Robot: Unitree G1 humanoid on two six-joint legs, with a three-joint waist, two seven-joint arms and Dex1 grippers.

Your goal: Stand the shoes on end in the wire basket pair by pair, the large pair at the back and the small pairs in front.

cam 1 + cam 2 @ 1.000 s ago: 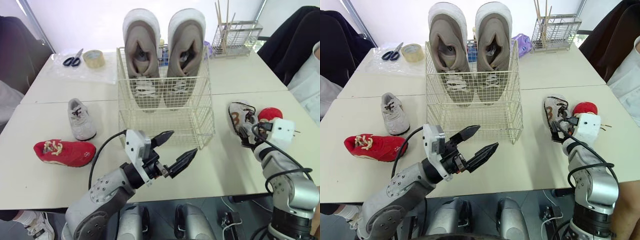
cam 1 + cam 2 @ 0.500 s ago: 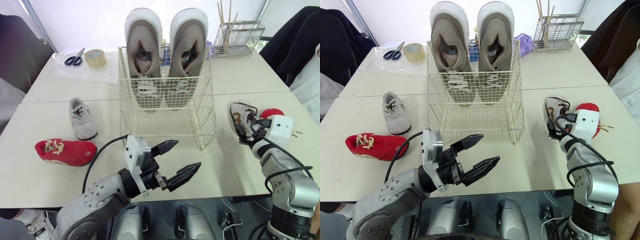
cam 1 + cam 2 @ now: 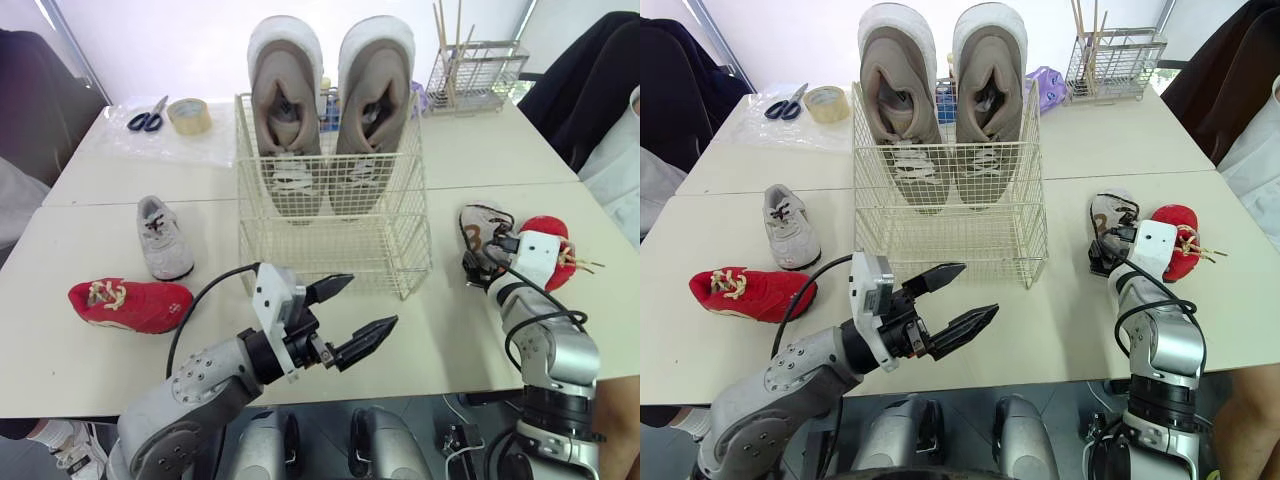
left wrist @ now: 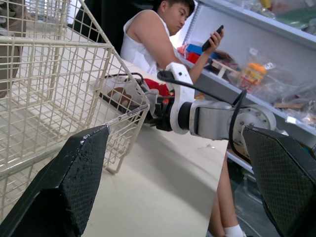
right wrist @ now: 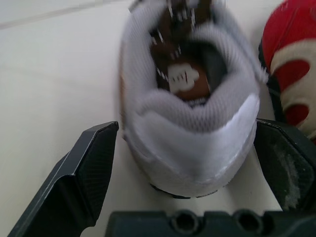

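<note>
Heel grasp at risk: right gripper astride the grey shoe
Jaws apart, near the right edge of the desk; closing skewed could snag the red shoe just beside, or squeeze the soft heel out

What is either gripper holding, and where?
Nothing. The left gripper hangs open before the wire basket; the right gripper is open astride the heel of the small grey shoe, not clamped.

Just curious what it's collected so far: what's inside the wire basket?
The large pair stands on end at the back of the wire basket, heels up; nothing stands in front. Their toes are partly masked by the mesh.
</note>
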